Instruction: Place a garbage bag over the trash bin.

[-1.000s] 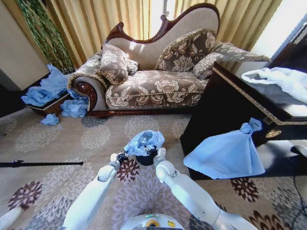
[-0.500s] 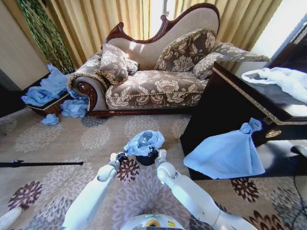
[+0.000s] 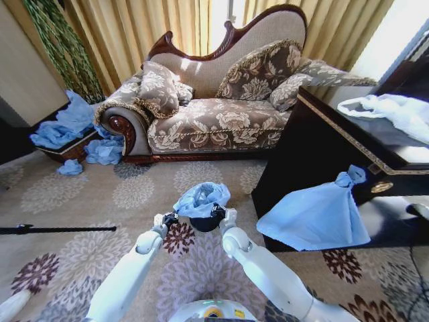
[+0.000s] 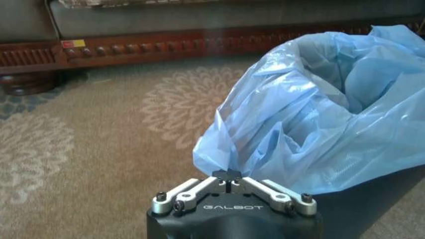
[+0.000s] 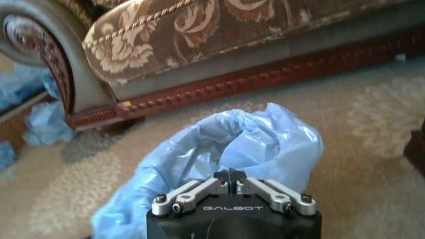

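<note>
Looks like a fancy living room or hotel suite: an ornate carved-wood sofa [image 3: 221, 100] with floral cushions sits at upper centre of the frame, gold curtains [image 3: 147, 27] hang behind it, patterned carpet [image 3: 74, 201] covers the floor, and a dark polished cabinet [image 3: 322, 147] stands on the right.

Glossy white arms [image 3: 127, 278], black "GALBOT"-marked silver-linked pincer [image 4: 228, 175]
</note>
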### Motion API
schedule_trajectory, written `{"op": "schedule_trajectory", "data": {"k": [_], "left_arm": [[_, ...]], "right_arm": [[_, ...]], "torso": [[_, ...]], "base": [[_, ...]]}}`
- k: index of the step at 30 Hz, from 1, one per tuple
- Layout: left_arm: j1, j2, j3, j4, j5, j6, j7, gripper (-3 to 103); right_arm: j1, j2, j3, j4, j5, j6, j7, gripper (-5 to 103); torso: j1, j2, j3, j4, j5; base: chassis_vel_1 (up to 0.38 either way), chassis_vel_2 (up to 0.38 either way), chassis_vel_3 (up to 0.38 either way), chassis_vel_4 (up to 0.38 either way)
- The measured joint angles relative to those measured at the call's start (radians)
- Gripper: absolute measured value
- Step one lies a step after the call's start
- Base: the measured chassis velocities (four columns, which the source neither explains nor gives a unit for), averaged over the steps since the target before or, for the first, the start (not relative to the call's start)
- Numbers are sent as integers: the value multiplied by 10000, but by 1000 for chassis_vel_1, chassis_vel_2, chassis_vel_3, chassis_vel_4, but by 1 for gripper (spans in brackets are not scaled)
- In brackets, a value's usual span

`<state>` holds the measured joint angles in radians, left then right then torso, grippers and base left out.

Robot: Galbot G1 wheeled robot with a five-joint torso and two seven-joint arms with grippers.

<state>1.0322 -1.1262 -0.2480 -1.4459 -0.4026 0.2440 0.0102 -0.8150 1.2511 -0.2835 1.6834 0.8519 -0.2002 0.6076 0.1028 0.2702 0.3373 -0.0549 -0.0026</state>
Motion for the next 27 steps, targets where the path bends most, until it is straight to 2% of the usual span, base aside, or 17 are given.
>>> {"op": "schedule_trajectory", "data": {"k": [2, 5, 9, 15, 27], "left_arm": [[13, 6, -1, -11, 0, 0, 1, 0], [53, 50, -17, -53, 0, 0, 0, 0], [59, 72, -20, -86, 3, 0, 2, 0], [60, 89, 4, -148, 10, 3, 2, 0], [153, 165, 7, -260, 25, 1, -4, 0]], "right_arm": [[-82, -21, 36, 145, 150, 0, 66, 0], [-639, -290, 283, 910, 967, -79, 321, 0], [-1259, -557, 572, 1427, 1345, -256, 425, 0], [-1836, -619, 975, 1322, 1389, -440, 344, 0], [-1817, 77, 1312, -327, 1133, -450, -22, 0]], "torso": [[0, 0, 0, 1, 0], [0, 0, 0, 0, 0], [0, 0, -1, -2, 0], [-1, 0, -1, -2, 0], [0, 0, 0, 0, -1]], "base": [[0, 0, 0, 0], [0, 0, 0, 0], [0, 0, 0, 0], [0, 0, 0, 0], [0, 0, 0, 0]]}}
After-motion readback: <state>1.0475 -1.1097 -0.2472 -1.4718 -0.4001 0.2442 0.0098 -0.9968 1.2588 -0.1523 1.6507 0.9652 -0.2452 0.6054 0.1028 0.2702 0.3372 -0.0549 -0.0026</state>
